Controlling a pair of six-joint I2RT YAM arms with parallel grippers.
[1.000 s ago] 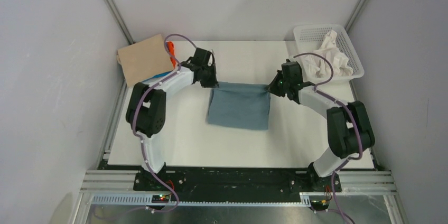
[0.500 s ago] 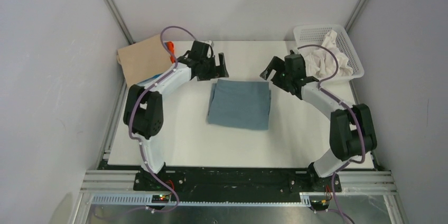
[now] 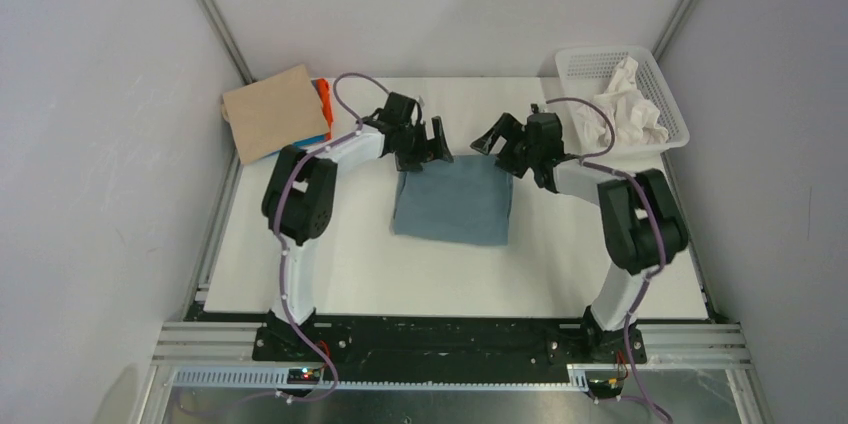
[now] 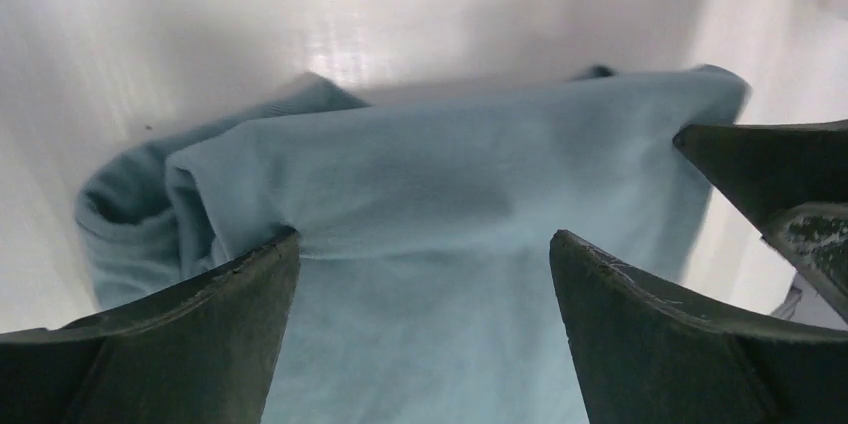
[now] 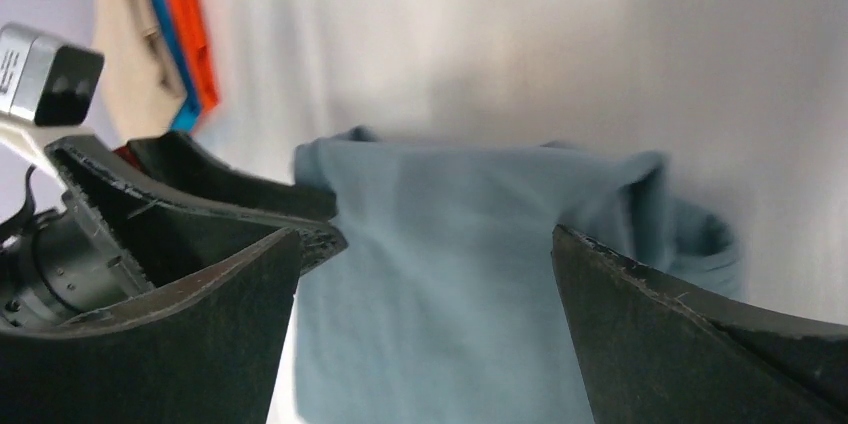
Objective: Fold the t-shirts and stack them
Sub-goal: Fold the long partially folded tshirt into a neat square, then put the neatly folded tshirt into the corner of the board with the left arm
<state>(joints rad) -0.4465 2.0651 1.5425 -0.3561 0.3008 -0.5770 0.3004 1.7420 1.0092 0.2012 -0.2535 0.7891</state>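
The blue-grey t-shirt (image 3: 452, 206) lies folded on the surface (image 3: 340, 264). Over its far edge hover the left pincer (image 3: 437, 142) and right pincer (image 3: 492, 148), both spread wide (nothing held). A tan-topped shirt stack (image 3: 272, 112) sits off its far-left corner.

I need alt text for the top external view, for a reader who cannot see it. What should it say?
A folded blue-grey t-shirt lies on the table, with the left pincer and right pincer open at its far edge. A tan-topped shirt stack sits far left; a white basket far right.
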